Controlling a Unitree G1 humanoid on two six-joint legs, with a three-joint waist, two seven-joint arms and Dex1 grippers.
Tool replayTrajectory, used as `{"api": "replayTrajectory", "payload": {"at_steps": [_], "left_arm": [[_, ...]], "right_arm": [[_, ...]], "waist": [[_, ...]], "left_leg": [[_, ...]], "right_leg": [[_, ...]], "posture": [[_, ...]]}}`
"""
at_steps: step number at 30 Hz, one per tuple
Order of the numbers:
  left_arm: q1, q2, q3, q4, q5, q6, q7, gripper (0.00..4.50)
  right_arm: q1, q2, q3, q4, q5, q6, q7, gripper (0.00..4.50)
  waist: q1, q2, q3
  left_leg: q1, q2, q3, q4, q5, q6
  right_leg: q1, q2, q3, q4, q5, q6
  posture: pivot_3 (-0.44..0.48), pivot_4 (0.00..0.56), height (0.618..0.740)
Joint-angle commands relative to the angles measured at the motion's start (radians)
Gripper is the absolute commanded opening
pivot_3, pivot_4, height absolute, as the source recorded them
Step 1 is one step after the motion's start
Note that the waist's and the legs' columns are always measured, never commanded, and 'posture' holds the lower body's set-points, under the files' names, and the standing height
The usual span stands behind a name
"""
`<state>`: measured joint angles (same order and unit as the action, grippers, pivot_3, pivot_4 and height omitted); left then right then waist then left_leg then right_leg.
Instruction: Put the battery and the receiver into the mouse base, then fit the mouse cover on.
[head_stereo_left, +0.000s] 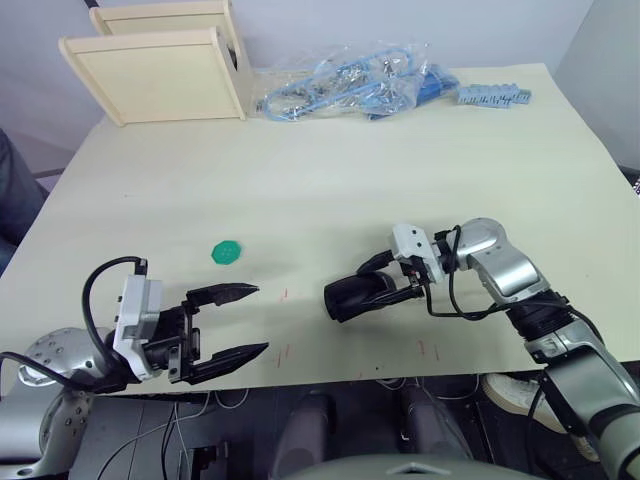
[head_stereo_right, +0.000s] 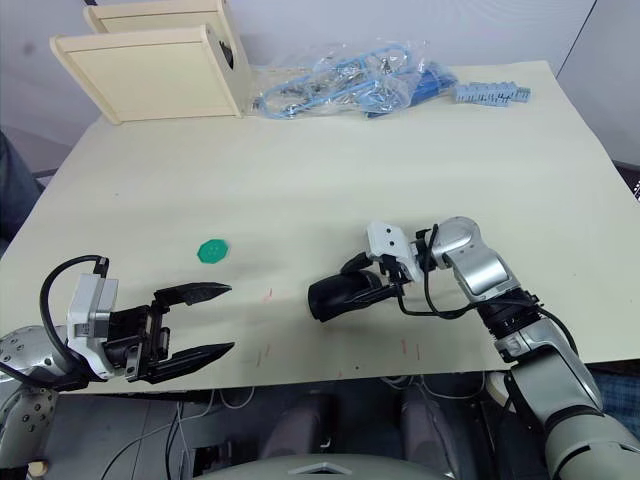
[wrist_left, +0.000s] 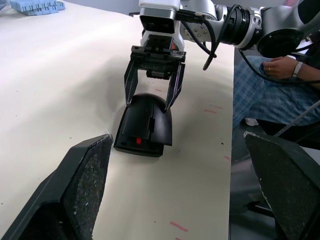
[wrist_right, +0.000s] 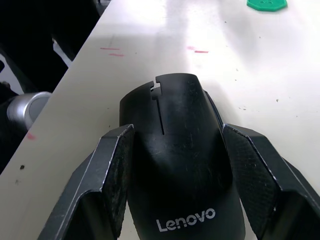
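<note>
Mouse cover (head_stereo_left: 358, 294) lies lengthwise between the right gripper (head_stereo_left: 392, 281) fingers, flanked but seemingly unclamped; left gripper (head_stereo_left: 238, 322), fingers apart, waits well aside.

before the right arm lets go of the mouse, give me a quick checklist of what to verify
1. Mouse cover seated on the mouse base: not ok; the cover lies askew over the base, with red showing at the open front end.
2. Right gripper around the mouse: ok; its fingers flank the cover's sides, though contact cannot be told.
3. Battery and receiver inside: cannot tell, the cover hides the interior.
4. Mouse resting on the table: ok, and away from the near edge.
5. Left gripper out of the way: ok; it is open, apart from the mouse.
6. Green disc clear of the mouse: ok, lying well apart.
</note>
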<state>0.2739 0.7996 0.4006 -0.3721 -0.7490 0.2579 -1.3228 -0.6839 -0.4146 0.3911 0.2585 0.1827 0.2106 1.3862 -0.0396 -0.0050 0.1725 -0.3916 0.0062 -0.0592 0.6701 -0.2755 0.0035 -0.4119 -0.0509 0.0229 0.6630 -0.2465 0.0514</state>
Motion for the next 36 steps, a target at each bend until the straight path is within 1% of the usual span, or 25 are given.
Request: {"api": "replayTrajectory", "payload": {"at_steps": [1,8,16,24,32,36], "left_arm": [[-0.002,0.003,0.017,-0.022,-0.010,-0.005,0.002,4.50],[-0.001,0.002,0.016,-0.023,-0.010,-0.006,0.002,4.50],[-0.003,0.003,0.013,-0.022,-0.008,-0.004,0.004,4.50],[-0.006,0.004,0.012,-0.022,-0.009,0.000,0.006,4.50],[-0.007,0.003,0.011,-0.021,-0.007,-0.003,0.006,4.50],[-0.006,0.002,0.011,-0.024,-0.008,-0.002,0.007,4.50]], "right_arm": [[-0.021,-0.001,-0.015,-0.024,0.001,0.057,-0.023,2.92],[-0.036,0.009,-0.022,-0.032,0.009,0.126,-0.042,2.92],[-0.042,0.013,-0.024,-0.023,0.006,0.133,-0.056,2.92],[-0.062,0.032,-0.028,0.013,-0.004,0.145,-0.100,2.92],[-0.029,0.018,0.015,-0.061,-0.007,0.145,-0.064,2.92],[-0.024,0.017,0.020,-0.077,-0.015,0.143,-0.068,2.92]], "waist": [[0.000,0.000,0.000],[0.000,0.000,0.000],[0.000,0.000,0.000],[0.000,0.000,0.000],[0.000,0.000,0.000],[0.000,0.000,0.000]], "left_leg": [[0.000,0.000,0.000,0.000,0.000,0.000],[0.000,0.000,0.000,0.000,0.000,0.000],[0.000,0.000,0.000,0.000,0.000,0.000],[0.000,0.000,0.000,0.000,0.000,0.000],[0.000,0.000,0.000,0.000,0.000,0.000],[0.000,0.000,0.000,0.000,0.000,0.000]], "right_leg": [[0.000,0.000,0.000,0.000,0.000,0.000],[0.000,0.000,0.000,0.000,0.000,0.000],[0.000,0.000,0.000,0.000,0.000,0.000],[0.000,0.000,0.000,0.000,0.000,0.000],[0.000,0.000,0.000,0.000,0.000,0.000],[0.000,0.000,0.000,0.000,0.000,0.000]], "posture": [[0.000,0.150,0.740],[0.000,0.150,0.740],[0.000,0.150,0.740],[0.000,0.150,0.740],[0.000,0.150,0.740],[0.000,0.150,0.740]]}}
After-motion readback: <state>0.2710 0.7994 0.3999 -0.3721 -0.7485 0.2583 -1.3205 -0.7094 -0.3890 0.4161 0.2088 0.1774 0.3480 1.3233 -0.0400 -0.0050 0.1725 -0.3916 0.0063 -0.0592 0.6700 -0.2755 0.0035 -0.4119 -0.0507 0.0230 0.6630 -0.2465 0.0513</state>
